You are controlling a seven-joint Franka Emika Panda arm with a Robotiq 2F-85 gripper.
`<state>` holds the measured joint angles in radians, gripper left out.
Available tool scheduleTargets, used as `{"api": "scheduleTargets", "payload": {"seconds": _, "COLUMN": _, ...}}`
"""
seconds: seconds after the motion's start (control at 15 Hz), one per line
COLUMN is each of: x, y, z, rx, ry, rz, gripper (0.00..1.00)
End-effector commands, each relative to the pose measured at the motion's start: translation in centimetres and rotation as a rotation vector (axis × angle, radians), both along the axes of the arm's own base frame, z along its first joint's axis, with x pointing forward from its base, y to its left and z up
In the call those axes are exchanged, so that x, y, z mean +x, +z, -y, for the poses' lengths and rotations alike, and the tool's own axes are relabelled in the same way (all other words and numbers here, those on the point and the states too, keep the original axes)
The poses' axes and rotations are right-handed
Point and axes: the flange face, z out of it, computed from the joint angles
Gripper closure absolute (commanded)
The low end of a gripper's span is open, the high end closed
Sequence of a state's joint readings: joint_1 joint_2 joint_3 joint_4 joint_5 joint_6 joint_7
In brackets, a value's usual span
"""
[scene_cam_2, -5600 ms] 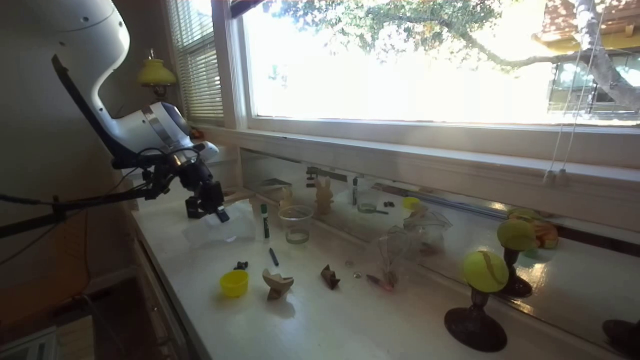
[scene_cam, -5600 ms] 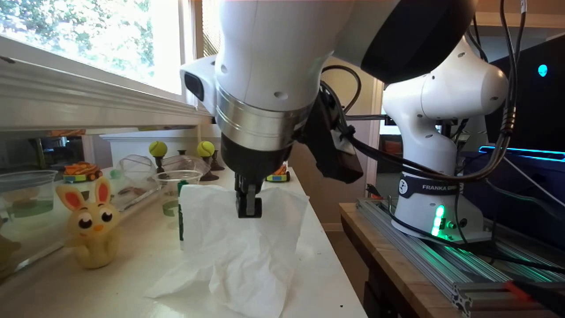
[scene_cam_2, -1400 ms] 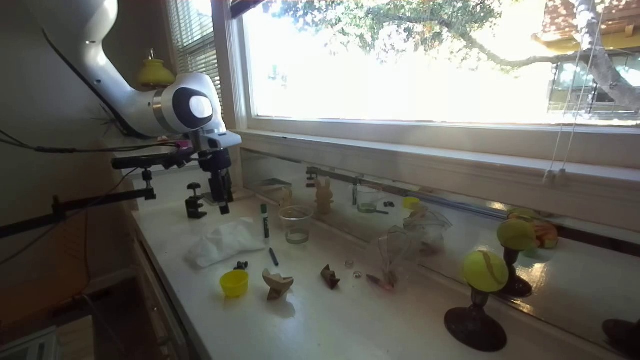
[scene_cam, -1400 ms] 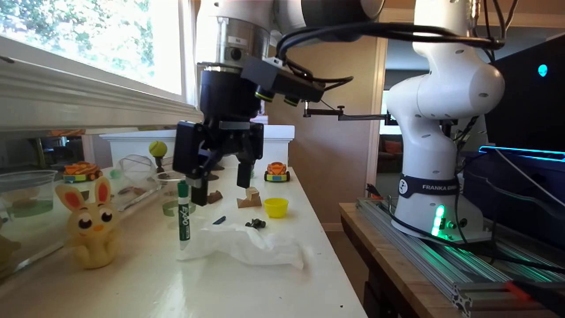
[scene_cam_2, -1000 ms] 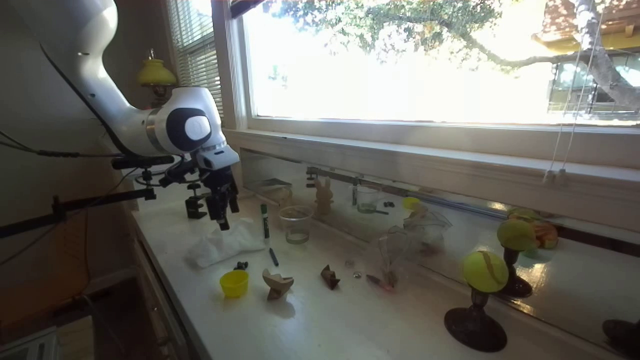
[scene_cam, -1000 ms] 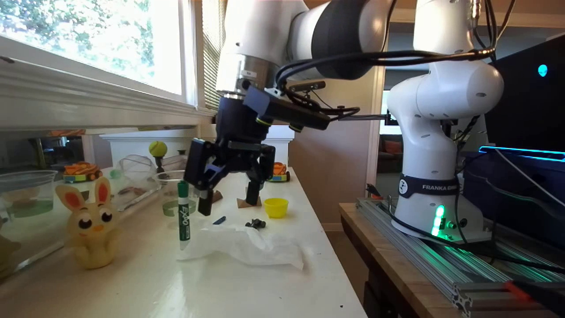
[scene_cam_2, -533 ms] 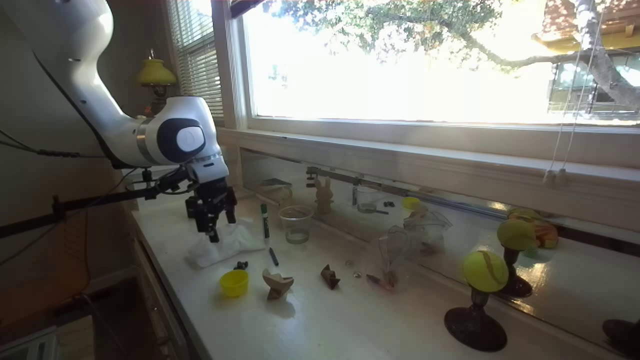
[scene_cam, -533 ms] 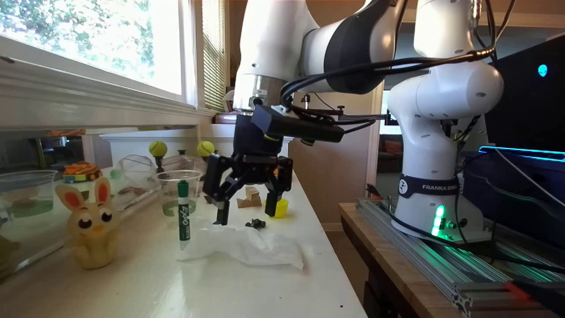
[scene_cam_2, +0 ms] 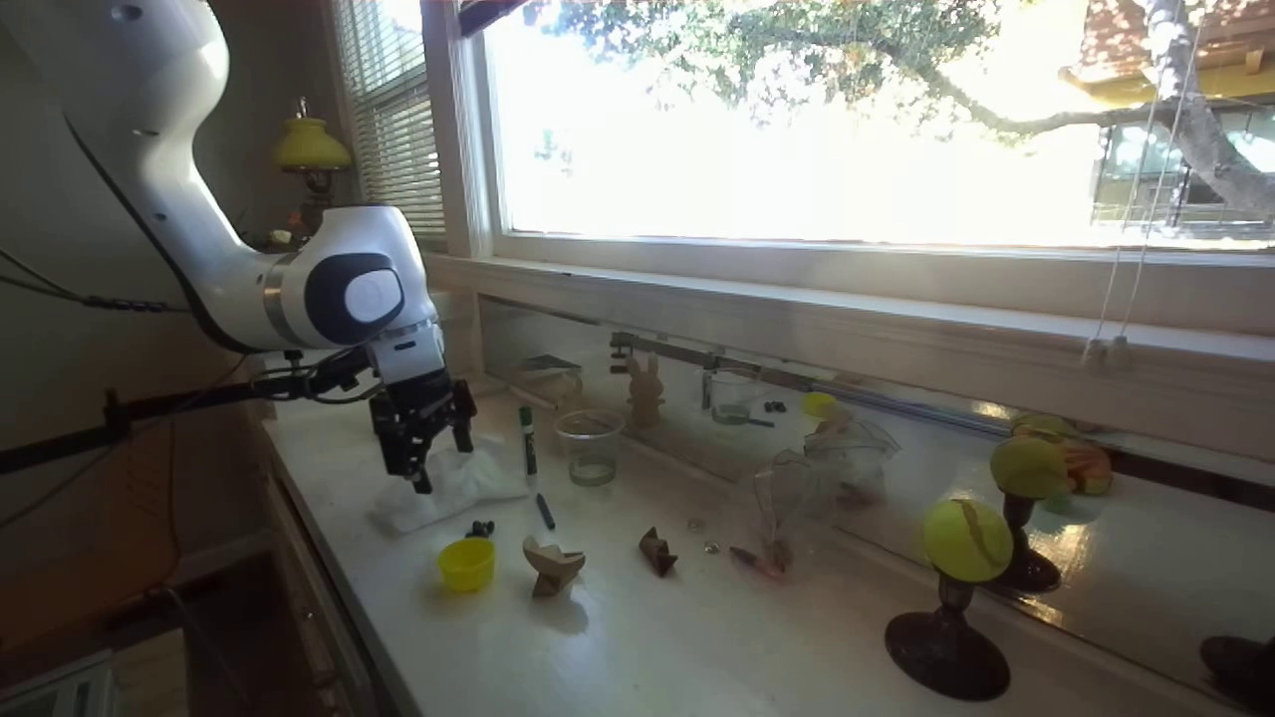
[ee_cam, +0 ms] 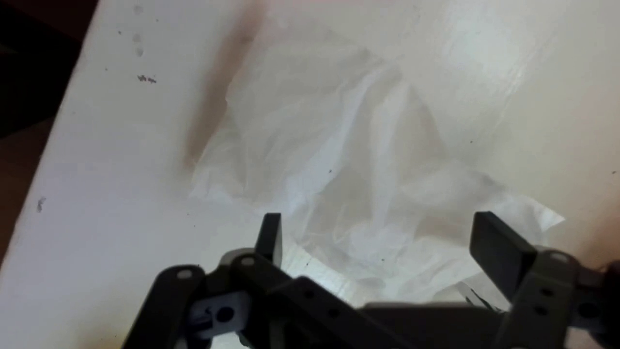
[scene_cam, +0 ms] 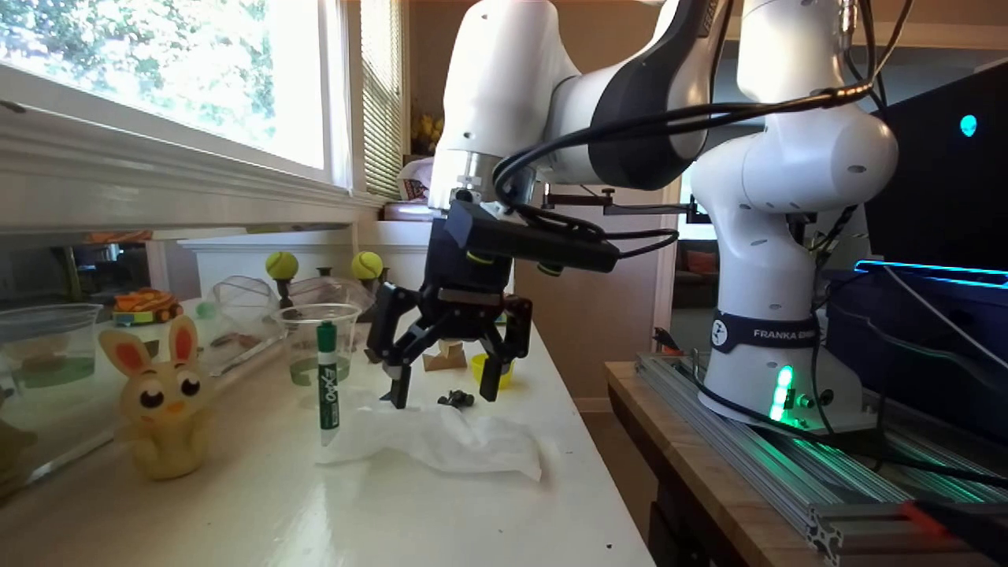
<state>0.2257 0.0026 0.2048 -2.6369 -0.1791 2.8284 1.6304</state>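
A thin, crumpled white sheet (scene_cam: 441, 445) lies on the counter; in an exterior view (scene_cam_2: 468, 493) it makes a low heap. Just above it hangs my gripper (scene_cam: 443, 398), fingers spread wide with nothing held. From the wrist, the sheet (ee_cam: 334, 145) fills the middle of the picture and runs between the fingertips of my gripper (ee_cam: 375, 218). Whether a fingertip touches the sheet I cannot tell. A green marker (scene_cam: 327, 386) stands upright beside the sheet, with a clear plastic cup (scene_cam_2: 590, 458) close by. A small dark object (scene_cam: 457, 399) sits near the fingertips.
Farther along the counter are a yellow cup (scene_cam_2: 466, 566), a dark pen (scene_cam_2: 545, 511), two folded brown pieces (scene_cam_2: 553, 566) and a tennis ball (scene_cam_2: 966, 543) on a dark stand. A rabbit figure (scene_cam: 167, 402) stands near the mirror. The counter's edge (ee_cam: 53, 121) drops off at left.
Several seconds ago the sheet hung raised at the gripper; now it lies on the counter and the jaws are open. Over the last second the gripper has sunk and shifted away from the marker.
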Motion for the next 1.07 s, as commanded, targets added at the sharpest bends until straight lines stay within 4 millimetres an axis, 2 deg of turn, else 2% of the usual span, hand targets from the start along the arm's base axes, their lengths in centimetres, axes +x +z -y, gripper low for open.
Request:
{"api": "scheduleTargets", "payload": {"seconds": 0.0, "x": -0.2, "y": -1.2, "z": 0.3, "rx": 0.009, "ry": -0.038, "rz": 0.001, "gripper": 0.07}}
{"api": "scheduleTargets", "payload": {"seconds": 0.07, "x": -0.2, "y": -1.6, "z": 0.3, "rx": 0.009, "ry": -0.042, "rz": -0.009, "gripper": 0.23}}
{"api": "scheduleTargets", "payload": {"seconds": 0.13, "x": -0.1, "y": -2.0, "z": 0.3, "rx": 0.006, "ry": -0.043, "rz": -0.016, "gripper": 0.33}}
{"api": "scheduleTargets", "payload": {"seconds": 0.47, "x": -0.1, "y": -3.5, "z": 0.1, "rx": -0.001, "ry": -0.014, "rz": -0.057, "gripper": 0.69}}
{"api": "scheduleTargets", "payload": {"seconds": 0.73, "x": 0.1, "y": -4.1, "z": -1.0, "rx": -0.009, "ry": 0.136, "rz": -0.086, "gripper": 0.98}}
{"api": "scheduleTargets", "payload": {"seconds": 1.0, "x": 0.6, "y": -3.8, "z": -2.0, "rx": -0.030, "ry": 0.369, "rz": -0.116, "gripper": 1.00}}
